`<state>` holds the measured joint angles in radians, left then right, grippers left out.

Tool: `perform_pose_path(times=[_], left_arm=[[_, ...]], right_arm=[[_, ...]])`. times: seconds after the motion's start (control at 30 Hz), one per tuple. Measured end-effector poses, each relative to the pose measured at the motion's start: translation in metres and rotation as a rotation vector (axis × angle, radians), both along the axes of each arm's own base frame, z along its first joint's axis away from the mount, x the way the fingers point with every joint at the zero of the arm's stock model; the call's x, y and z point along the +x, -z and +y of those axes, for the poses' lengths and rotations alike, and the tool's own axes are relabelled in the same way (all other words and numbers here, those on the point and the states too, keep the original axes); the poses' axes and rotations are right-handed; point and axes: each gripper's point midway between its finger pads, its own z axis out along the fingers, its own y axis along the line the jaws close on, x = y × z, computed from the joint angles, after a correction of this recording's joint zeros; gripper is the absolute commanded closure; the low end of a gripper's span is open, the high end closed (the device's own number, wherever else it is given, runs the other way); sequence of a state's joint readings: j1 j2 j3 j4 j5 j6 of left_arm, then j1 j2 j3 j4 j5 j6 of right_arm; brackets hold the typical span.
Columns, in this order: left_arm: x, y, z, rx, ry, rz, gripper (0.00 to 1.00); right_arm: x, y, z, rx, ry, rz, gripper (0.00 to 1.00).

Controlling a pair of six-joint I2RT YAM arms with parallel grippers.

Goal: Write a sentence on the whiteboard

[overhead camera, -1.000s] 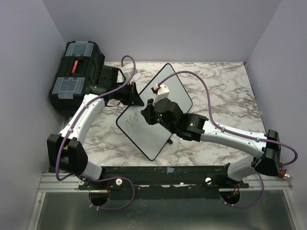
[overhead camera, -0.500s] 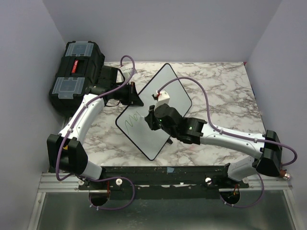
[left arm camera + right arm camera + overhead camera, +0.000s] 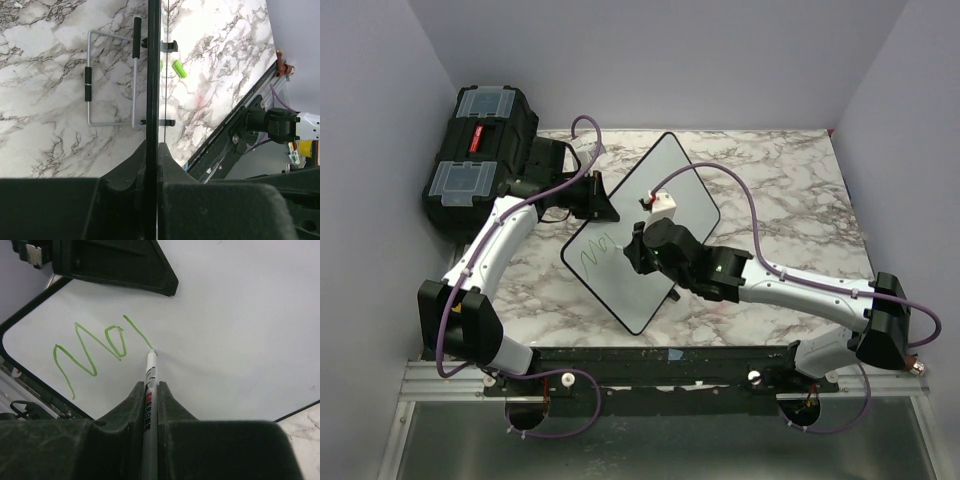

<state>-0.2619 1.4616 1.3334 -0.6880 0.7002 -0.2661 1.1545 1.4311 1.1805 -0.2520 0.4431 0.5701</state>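
Observation:
The whiteboard [image 3: 620,295] stands tilted at mid-table, white face with a thin black rim. My left gripper [image 3: 603,205] is shut on its upper left edge; the left wrist view shows the board edge-on [image 3: 153,75] between the shut fingers [image 3: 170,165]. My right gripper [image 3: 635,250] is shut on a white marker [image 3: 150,372] whose tip touches the board face [image 3: 240,315]. The sentence [image 3: 90,352] is a few green strokes at the board's left end, also visible in the top view [image 3: 597,252]. The marker tip sits at the end of the last slanted stroke.
A black toolbox [image 3: 480,150] with clear lid compartments stands at the back left. A green marker cap [image 3: 179,69] lies on the marble table [image 3: 780,200] under the board. The board's wire stand [image 3: 112,80] shows behind it. Grey walls enclose three sides.
My right gripper has moved slightly down and a little to the right in the top view with the marker, and the green writing has grown by a stroke or two. The left arm and the board have not moved.

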Motion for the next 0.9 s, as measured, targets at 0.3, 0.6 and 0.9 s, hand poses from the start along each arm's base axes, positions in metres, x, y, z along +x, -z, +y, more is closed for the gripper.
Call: perform_pose_path(times=[0.3,0.6,0.9], left_arm=[[0.0,0.0,0.0,0.0,0.0,-0.001,1.0],[0.0,0.0,0.0,0.003,-0.002,-0.001,1.0],[0.0,0.0,0.0,0.003,-0.003,-0.001,1.0]], right_arm=[[0.007,-0.021,0.015,0.02,-0.015,-0.031,0.99],[0.013,-0.029,0.02,0.016,-0.008,-0.056,0.99],[0.022,-0.035,0.021,0.024,0.017,-0.066,0.99]])
